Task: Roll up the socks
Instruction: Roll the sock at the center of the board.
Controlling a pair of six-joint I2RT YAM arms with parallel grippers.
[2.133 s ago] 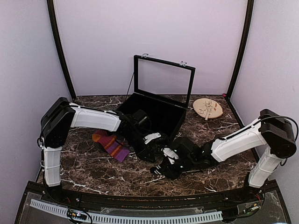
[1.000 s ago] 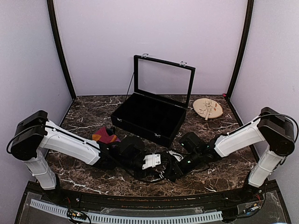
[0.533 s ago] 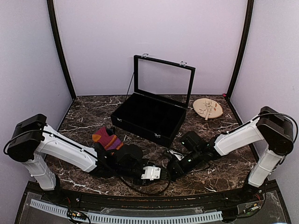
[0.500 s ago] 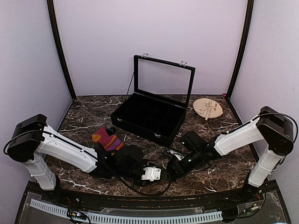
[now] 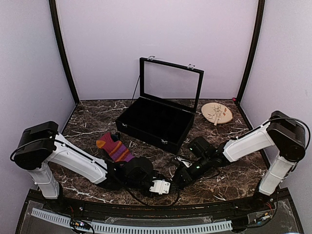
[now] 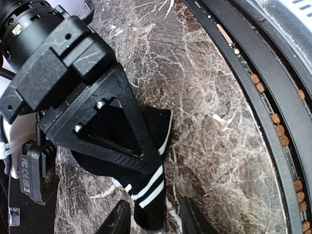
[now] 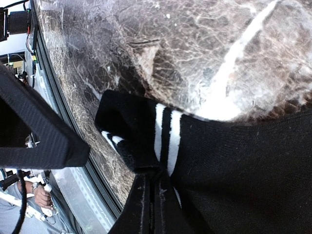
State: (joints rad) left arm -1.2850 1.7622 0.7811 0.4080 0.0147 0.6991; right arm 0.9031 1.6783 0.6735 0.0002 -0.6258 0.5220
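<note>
Reading the left wrist view first, the black sock (image 6: 148,212) lies flat on the marble table (image 6: 209,97), close to the dark front rail (image 6: 253,97). Its white-striped cuff sits between the prongs of the left gripper (image 6: 155,222), which stand apart and released on either side of it. The right gripper (image 6: 148,163) covers the sock's middle.

From the right wrist, that gripper's fingers (image 7: 144,204) are clenched on a raised fold of black knit just beside the stripes.

From above, both grippers meet low at the near edge. The striped sock (image 5: 115,148) lies apart behind the left arm. The open black case (image 5: 156,122) and the wooden plate (image 5: 217,113) sit well back.

The knit looks thin, light and limp. It will likely sag and drag on the stone rather than hold its shape. Taking the cuff across its full width seems best for starting a roll. Open room lies toward the table's middle, with very little toward the rail.
</note>
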